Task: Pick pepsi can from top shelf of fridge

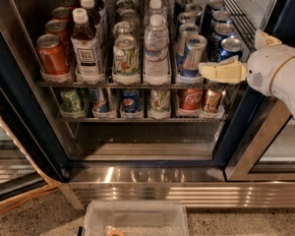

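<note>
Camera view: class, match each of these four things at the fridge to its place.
Things:
1 pepsi can
2 red can
3 water bottle
4 gripper

Places:
a top shelf, far-left lane
b top shelf, far-right lane
c outside, in front of the shelf's right end
d top shelf, just left of the slim can

Pairs: 1-b, 2-a, 3-d, 4-c

Probably a shop or office pantry: glass-door drinks fridge (27,112), claw (202,70) at its top shelf (137,85).
</note>
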`<state>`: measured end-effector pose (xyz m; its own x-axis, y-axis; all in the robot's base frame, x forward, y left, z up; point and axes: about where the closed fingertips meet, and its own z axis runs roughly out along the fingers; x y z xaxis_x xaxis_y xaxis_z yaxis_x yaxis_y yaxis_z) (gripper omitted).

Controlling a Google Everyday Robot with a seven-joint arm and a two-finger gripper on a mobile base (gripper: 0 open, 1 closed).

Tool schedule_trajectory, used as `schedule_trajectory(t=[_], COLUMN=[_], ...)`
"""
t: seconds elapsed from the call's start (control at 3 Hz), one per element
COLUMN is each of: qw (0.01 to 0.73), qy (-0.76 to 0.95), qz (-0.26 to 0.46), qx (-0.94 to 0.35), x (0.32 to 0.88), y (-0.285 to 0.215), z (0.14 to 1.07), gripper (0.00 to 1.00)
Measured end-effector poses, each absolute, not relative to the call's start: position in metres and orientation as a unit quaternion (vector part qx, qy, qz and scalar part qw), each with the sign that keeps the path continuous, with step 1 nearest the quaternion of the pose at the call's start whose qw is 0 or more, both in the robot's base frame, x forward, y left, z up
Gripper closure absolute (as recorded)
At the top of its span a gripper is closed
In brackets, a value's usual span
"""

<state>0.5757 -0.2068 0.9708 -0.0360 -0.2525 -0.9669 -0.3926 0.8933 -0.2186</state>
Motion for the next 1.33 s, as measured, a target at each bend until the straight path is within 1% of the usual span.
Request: schedule_trajectory(t=[0.67, 1.0, 1.33], qw=[0.599, 0.577, 0.572], qy=[0.764, 0.787, 0.799], qz=[0.059, 0.052, 0.035], qx=[-0.234, -0.213, -0.183], x=[0.57, 0.58, 0.606], y=[-0.183, -0.176, -0.183], z=[0.927, 0.904, 0.886], gripper=[0.0, 0.0, 0.0])
